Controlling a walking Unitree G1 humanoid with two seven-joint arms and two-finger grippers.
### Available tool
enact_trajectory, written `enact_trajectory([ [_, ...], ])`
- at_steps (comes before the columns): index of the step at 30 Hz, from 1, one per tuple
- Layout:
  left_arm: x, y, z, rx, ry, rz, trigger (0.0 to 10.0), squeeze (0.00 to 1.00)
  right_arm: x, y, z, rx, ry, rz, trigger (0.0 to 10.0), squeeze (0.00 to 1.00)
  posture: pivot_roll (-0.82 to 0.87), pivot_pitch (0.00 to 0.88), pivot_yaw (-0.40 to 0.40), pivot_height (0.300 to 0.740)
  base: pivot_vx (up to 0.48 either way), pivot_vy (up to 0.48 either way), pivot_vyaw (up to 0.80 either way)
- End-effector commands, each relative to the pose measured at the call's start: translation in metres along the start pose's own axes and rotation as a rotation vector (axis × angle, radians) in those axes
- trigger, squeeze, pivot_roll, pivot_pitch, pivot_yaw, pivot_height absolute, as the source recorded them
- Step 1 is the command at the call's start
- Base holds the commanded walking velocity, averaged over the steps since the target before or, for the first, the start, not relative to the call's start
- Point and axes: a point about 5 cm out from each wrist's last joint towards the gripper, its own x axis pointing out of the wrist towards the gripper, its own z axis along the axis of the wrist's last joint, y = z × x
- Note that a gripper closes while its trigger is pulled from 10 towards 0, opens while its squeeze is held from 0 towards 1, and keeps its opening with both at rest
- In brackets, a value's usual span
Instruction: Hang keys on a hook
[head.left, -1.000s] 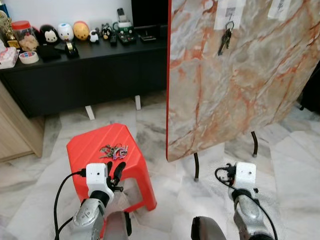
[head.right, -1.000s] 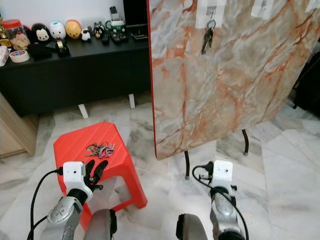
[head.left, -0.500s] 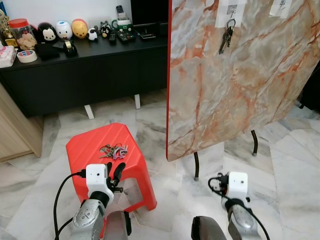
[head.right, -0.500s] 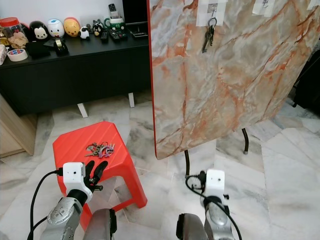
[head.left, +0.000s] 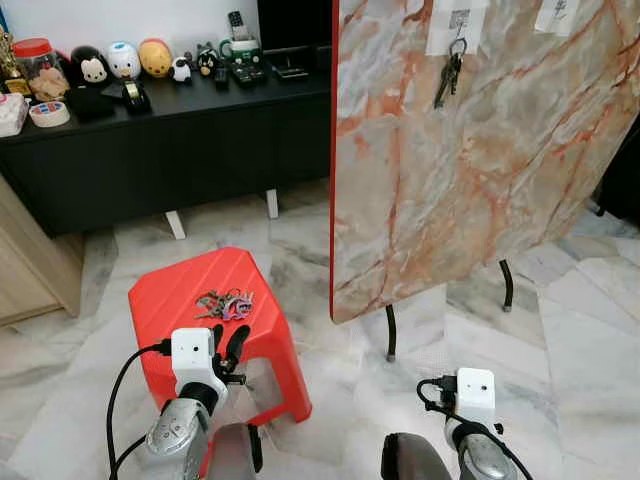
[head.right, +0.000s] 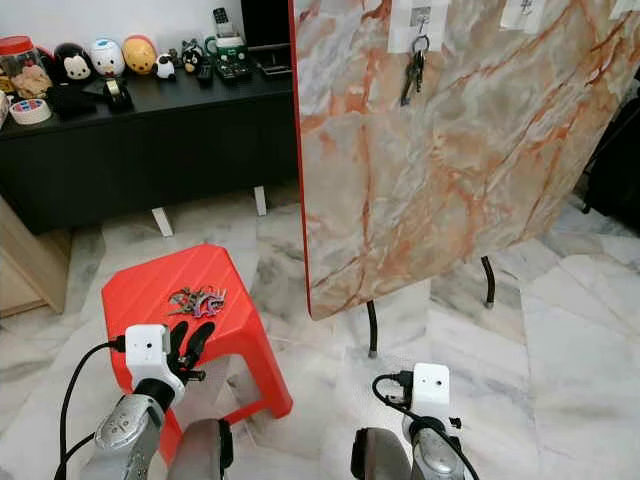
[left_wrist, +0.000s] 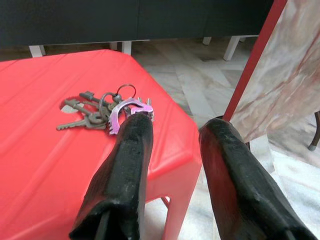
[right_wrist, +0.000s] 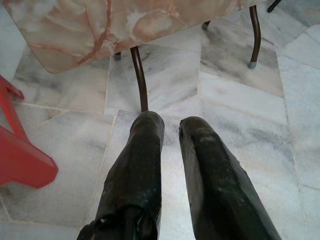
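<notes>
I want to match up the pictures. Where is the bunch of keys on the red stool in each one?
Left eye view: keys lower left, atop the red stool.
Right eye view: keys, same spot.
Left wrist view: keys just beyond the left gripper.
Right wrist view: stool corner, no keys.
Shared landmark: red stool.

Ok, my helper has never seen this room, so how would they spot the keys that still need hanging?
Find the red plastic stool on the marble floor, left of the leaning marble-patterned board. The loose bunch of keys lies flat on its seat. Unlike the keys on the hook high on the board, this bunch includes a purple piece.
</notes>
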Motion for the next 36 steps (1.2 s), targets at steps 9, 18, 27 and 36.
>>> enact_trajectory([
  [9,0.0011,0.0024,0.0001,-0.001,0.0,0.013,10.0,0.0,0.003,0.0016,0.0036,-0.004,0.009,0.006,10.0,0.0,0.04,0.014,-0.035,0.571,0.291,0.0,0.0],
  [18,0.0011,0.0029,0.0004,0.001,0.0,0.017,10.0,0.0,0.0031,0.0034,0.0041,-0.027,0.006,0.019,10.0,0.0,0.04,0.015,-0.035,0.571,0.297,0.0,0.23],
  [27,0.0013,0.0031,0.0008,0.002,0.0,0.021,10.0,0.0,0.0028,0.0047,0.0019,-0.015,0.023,0.022,10.0,0.0,0.04,0.016,-0.036,0.571,0.297,0.0,0.06],
  [36,0.0013,0.0034,0.0008,0.002,-0.001,0.019,10.0,0.0,0.003,0.0041,0.0015,-0.015,0.03,0.018,10.0,0.0,0.04,0.015,-0.038,0.571,0.298,0.0,0.0],
])
